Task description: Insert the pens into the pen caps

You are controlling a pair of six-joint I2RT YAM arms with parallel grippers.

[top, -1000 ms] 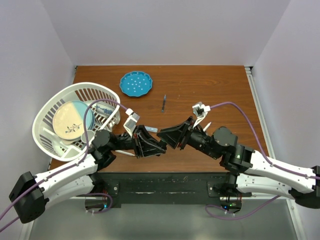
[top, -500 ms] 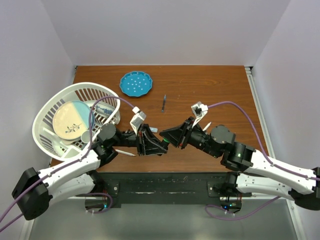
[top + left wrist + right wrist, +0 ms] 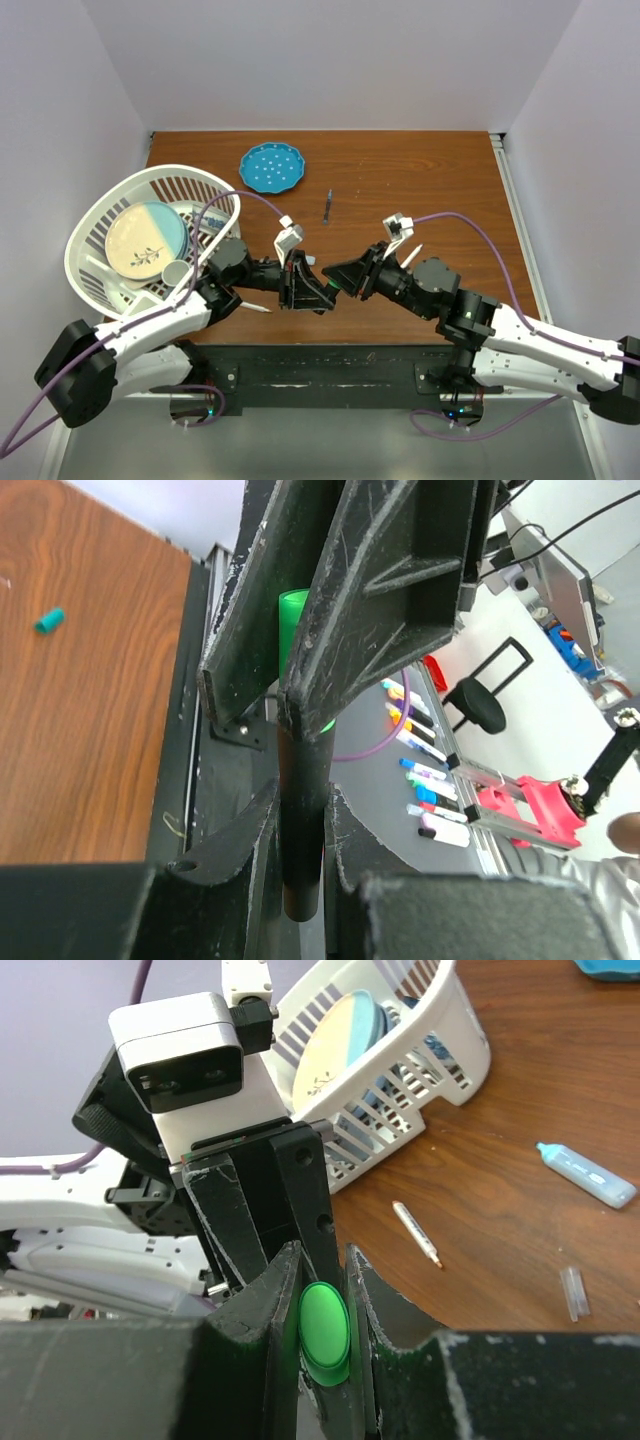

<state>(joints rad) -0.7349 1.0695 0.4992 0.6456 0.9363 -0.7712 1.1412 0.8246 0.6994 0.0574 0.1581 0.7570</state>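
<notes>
My left gripper (image 3: 303,795) is shut on a dark pen (image 3: 303,860), gripped along its barrel. My right gripper (image 3: 322,1260) is shut on a green pen cap (image 3: 325,1332). In the top view the left gripper (image 3: 318,290) and the right gripper (image 3: 338,279) meet tip to tip above the table's near middle. In the left wrist view the green cap (image 3: 292,620) sits in line with the pen's far end, between the right gripper's fingers (image 3: 380,600). Whether the tip is inside the cap is hidden.
A white pen (image 3: 416,1232) lies near the basket (image 3: 400,1090), with a light blue tube (image 3: 585,1174) and a clear cap (image 3: 573,1292) nearby. A teal cap (image 3: 48,620) lies on the table. A dark pen (image 3: 327,206), the blue plate (image 3: 271,167) and the basket (image 3: 150,172) lie farther back.
Both grippers have moved lower and the right one has closed further. They still touch tip to tip, the pen against the green cap.
</notes>
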